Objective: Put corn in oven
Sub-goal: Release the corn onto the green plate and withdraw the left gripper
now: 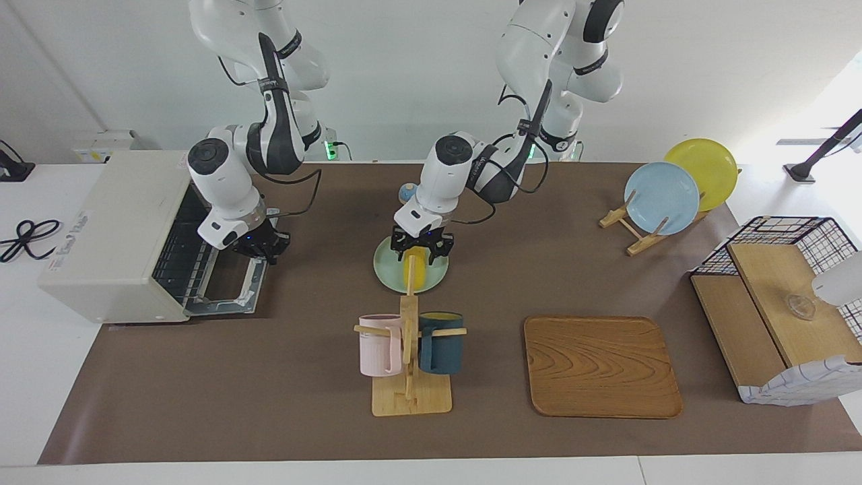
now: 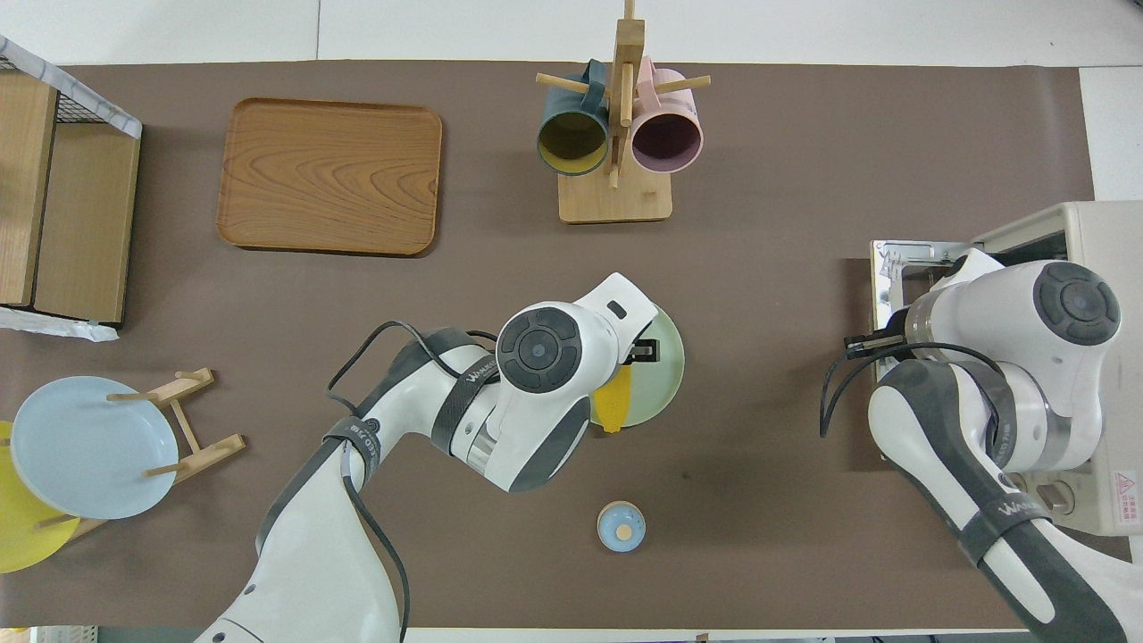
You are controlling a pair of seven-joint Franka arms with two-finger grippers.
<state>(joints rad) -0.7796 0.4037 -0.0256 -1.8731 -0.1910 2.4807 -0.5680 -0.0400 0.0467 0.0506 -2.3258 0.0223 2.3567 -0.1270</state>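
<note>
A brown-covered surface [image 1: 269,377] stands against a plain white wall, with the two arm bases at its robot end.

Left pincer [image 1: 422,247]: down over the pale green plate [image 1: 390,273] at mid-surface, its fingers straddling the upper end of the corn [image 1: 414,273]. Whether they have clamped on the cob or only bracket it cannot be told from either view. The corn lies on the plate, its tapered end pointing toward the robots; in the overhead view only one yellow end [image 2: 616,406] shows from under the wrist.

Right pincer [image 1: 259,246]: over the lowered door [image 1: 225,289] of the oven [image 1: 114,236], which stands open at the right arm's end of the surface with the wire rack exposed. Finger state cannot be told.

Outward from the plate: the mug rack [image 1: 409,364] with a pink mug [image 1: 378,343] and a dark teal mug [image 1: 442,342] stands close by, farther from the robots.

Risks, in my judgement:
- A grip near one end could let the cob pivot or slip on lifting.
- The plate may drag along if the fingers catch its rim.
- The right arm occupies the oven mouth; unless it clears, the carry path invites a collision.
</note>
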